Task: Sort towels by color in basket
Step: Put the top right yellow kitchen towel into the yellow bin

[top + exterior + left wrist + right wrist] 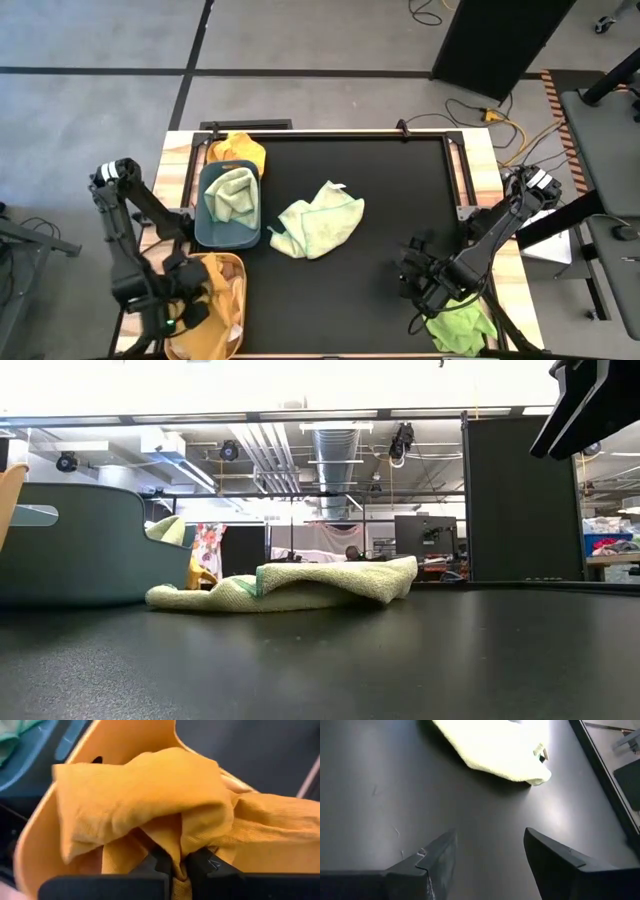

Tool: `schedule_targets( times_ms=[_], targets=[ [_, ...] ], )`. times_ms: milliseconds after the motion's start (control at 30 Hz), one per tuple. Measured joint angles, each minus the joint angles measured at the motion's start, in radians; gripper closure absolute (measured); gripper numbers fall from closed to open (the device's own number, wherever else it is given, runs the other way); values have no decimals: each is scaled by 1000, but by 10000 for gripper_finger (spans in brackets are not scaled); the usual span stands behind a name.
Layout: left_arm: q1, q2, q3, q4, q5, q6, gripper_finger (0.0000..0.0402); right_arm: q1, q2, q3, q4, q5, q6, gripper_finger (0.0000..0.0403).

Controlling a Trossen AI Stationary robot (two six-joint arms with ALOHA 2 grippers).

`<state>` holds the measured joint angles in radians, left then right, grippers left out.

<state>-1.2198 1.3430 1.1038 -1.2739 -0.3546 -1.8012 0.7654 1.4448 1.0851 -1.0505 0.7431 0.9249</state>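
Note:
My left gripper (185,303) is over the orange basket (232,268) at the near left and is shut on a mustard orange towel (145,800) that lies in it. My right gripper (418,277) is open and empty above the bare black table, near right. A pale mint towel (318,222) lies crumpled flat on the table's middle; it also shows in the low view (300,582) and the right wrist view (490,745). A dark teal basket (205,232) holds another mint towel (232,195). A lime green towel (462,325) lies at the near right edge. Another mustard towel (238,152) lies beyond the teal basket. My left gripper pinches a fold of the mustard orange towel (179,851) between its two fingers (161,862). The fingers come from above into the basket. The rest of the towel lies bunched and slack in the orange basket; how many layers are in the pinch I cannot tell.
The two baskets stand side by side along the table's left edge, the teal one (80,555) farther back. The black mat has wooden borders and metal clamps at its far edge (402,127). The floor beyond holds cables and a dark panel.

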Motion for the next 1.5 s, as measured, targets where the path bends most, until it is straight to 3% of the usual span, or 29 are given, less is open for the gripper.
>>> schedule_targets(
  times_ms=[333,633,733,867,1067,1133,1333,1500],
  targets=[
    [196,0,-186,219,145,348,398,0,0,0,20,20,5,172],
    [208,0,-274,219,199,329,329,0,0,0,30,20,10,153],
    [210,0,-232,162,256,360,292,0,0,0,31,20,9,148],
    [208,-2,-80,30,290,378,255,0,0,0,31,20,2,148],
    [184,-4,200,-53,70,378,238,0,0,-1,37,20,2,159],
    [176,-4,255,-51,62,357,238,0,0,-1,38,20,3,161],
    [150,28,248,118,122,385,253,0,0,-11,39,20,10,152],
    [145,103,133,325,203,477,313,0,0,-19,39,20,11,145]
  ],
)
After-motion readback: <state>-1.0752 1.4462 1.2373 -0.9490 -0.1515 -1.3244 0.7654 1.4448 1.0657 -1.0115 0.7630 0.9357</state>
